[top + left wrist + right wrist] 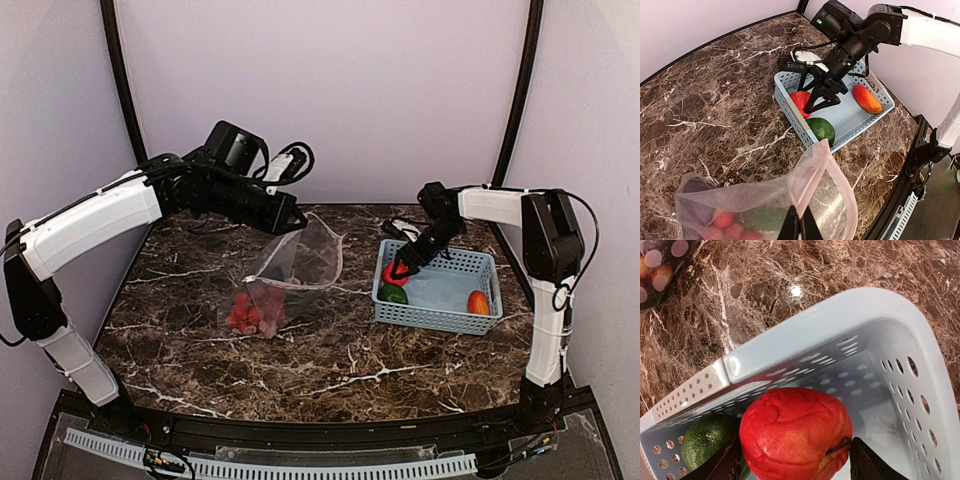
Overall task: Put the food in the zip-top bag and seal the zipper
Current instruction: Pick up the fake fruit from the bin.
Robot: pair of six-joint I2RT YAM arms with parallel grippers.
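The clear zip-top bag [296, 266] lies at mid-table with red strawberries [251, 309] and a green piece inside. My left gripper [291, 222] is shut on the pinkish zipper strip [812, 172] and holds the mouth up and open toward the basket. It shows in the left wrist view [800, 226] pinching that edge. My right gripper [401, 268] reaches into the basket's left end. Its jaws press both sides of a red apple-like fruit [795, 432], seen also in the left wrist view [801, 100]. A green round fruit [707, 440] lies beside it, and an orange-red piece [478, 302] lies at the basket's right end.
The light-blue slotted basket [432, 318] stands right of the bag, and its rim [805, 335] is just ahead of my right gripper [794, 447]. A bag corner with strawberries [655, 265] shows at the top left of the right wrist view. Dark marble table [330, 365] lies all around.
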